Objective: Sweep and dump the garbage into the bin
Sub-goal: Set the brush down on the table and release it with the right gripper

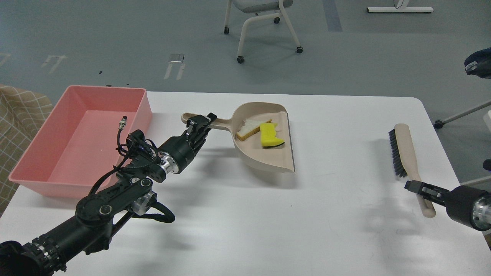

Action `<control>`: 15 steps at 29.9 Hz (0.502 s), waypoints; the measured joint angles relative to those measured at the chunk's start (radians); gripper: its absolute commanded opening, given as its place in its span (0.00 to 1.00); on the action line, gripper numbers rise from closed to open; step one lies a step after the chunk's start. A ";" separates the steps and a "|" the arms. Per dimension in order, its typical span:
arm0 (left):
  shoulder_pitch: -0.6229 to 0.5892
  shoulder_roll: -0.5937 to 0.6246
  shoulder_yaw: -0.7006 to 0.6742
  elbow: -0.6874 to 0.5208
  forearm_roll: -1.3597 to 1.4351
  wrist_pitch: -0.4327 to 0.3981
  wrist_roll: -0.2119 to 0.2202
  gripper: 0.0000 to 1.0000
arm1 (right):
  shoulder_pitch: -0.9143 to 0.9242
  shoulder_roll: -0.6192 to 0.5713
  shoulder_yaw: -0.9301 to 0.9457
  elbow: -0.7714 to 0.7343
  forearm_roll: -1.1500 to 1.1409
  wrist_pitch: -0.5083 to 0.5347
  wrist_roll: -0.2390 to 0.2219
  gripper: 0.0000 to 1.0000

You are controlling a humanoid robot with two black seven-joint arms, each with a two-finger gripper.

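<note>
My left gripper point(200, 123) is shut on the handle of the beige dustpan point(268, 157), which sits mid-table with a shadow under it. In the pan lie the garbage pieces: the white bread slice point(248, 130) and, to its right and touching it, the yellow sponge chunk point(269, 135). The pink bin point(142, 111) stands at the table's left, left of my left gripper, and nothing lies in it. My right gripper point(416, 188) is shut on the handle of the beige brush point(402, 147), whose dark bristles face left, near the table's right edge.
A white table point(345, 115) carries everything; its right edge runs just behind the brush. A wheeled chair point(264, 23) stands on the floor beyond the table. Checked fabric point(19, 111) lies left of the bin.
</note>
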State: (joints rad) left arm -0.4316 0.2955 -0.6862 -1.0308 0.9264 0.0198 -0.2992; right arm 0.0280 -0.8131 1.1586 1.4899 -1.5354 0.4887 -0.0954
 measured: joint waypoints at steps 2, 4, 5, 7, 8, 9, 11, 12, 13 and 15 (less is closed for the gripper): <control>0.000 -0.001 -0.004 0.000 0.000 0.000 0.000 0.08 | 0.001 0.000 0.000 -0.002 0.000 0.000 0.000 1.00; -0.001 -0.002 -0.005 0.000 0.000 0.000 0.000 0.08 | 0.001 0.000 0.000 -0.004 0.000 0.000 0.000 1.00; -0.001 -0.002 -0.005 0.000 0.000 0.000 0.000 0.08 | 0.001 0.000 0.000 -0.005 0.000 0.000 0.000 1.00; -0.001 -0.002 -0.005 0.000 0.000 0.000 0.000 0.08 | 0.001 0.002 0.001 -0.007 0.000 0.000 0.000 0.92; -0.001 -0.002 -0.005 0.000 0.000 0.000 0.000 0.08 | 0.001 0.003 0.001 -0.008 0.000 0.000 0.000 0.78; -0.001 -0.002 -0.005 0.000 0.000 0.000 0.000 0.08 | 0.001 0.003 0.001 -0.008 0.000 0.000 0.000 0.69; -0.001 -0.003 -0.005 0.000 0.000 -0.001 0.000 0.08 | 0.001 0.003 0.001 -0.008 0.000 0.000 0.001 0.47; 0.000 -0.003 -0.005 0.000 0.000 -0.001 0.000 0.08 | 0.000 0.003 0.000 -0.008 0.000 0.000 0.001 0.20; -0.001 -0.003 -0.005 0.000 0.000 -0.001 0.000 0.08 | 0.000 0.002 0.000 -0.008 0.000 0.000 0.001 0.09; -0.001 -0.002 -0.005 0.000 0.000 -0.001 0.000 0.08 | 0.000 0.000 -0.001 -0.008 -0.002 0.000 0.001 0.09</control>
State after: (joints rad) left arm -0.4321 0.2931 -0.6917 -1.0309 0.9265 0.0192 -0.2992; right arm 0.0277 -0.8134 1.1573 1.4815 -1.5377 0.4887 -0.0945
